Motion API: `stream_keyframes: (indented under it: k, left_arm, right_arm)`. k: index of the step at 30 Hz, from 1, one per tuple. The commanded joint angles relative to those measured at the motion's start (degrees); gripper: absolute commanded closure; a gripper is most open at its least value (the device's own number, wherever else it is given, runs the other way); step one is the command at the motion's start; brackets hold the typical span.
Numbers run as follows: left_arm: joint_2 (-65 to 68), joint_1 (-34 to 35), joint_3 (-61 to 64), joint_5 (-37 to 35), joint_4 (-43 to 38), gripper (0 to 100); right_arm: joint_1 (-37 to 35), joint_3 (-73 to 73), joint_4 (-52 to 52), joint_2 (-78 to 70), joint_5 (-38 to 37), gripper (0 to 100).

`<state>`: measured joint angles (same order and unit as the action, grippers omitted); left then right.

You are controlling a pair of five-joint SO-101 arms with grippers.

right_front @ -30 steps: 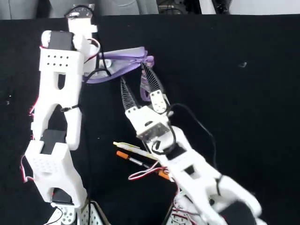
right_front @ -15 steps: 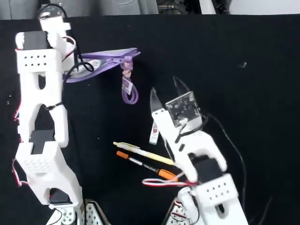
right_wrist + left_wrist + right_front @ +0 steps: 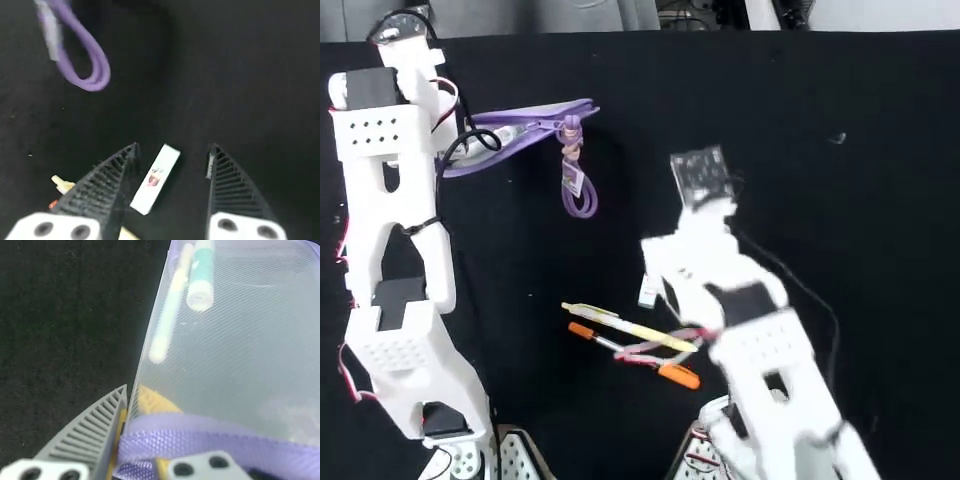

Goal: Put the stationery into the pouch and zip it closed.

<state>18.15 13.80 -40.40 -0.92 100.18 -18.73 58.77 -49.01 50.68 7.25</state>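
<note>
Looking down, we see the left gripper (image 3: 132,435) clamped on the purple-edged clear pouch (image 3: 525,132) at the far left of the black table (image 3: 860,230), its strap loop (image 3: 578,198) hanging down. Through its wall we make out a pale stick (image 3: 167,320) and a teal-and-white tube (image 3: 201,275). The right gripper (image 3: 174,147) stands wide over a white eraser (image 3: 154,179); near it lie a yellow pen (image 3: 620,322) and an orange pen (image 3: 650,362).

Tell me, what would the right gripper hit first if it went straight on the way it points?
Most likely the white block, which lies on the table in line with the gap between the open fingers of the right gripper. How far off it is cannot be judged.
</note>
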Motion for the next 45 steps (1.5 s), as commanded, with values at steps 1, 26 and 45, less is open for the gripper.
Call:
stream_keyframes:
  k: [1,26,45]
  left_arm:
    - [-0.6,1.7,0.2,-0.4,0.4,97]
    - [-0.5,1.5,0.3,-0.5,0.4,97]
    - [-1.1,-1.3,1.5,-0.4,0.6,97]
  right_arm:
    - [-0.7,-9.0,-0.1,-17.7,11.2,78.9]
    - [-1.0,-28.5,0.0,-57.5,21.7,79.4]
    - [-0.4,-32.4,-2.9,-60.7,17.0,98.8]
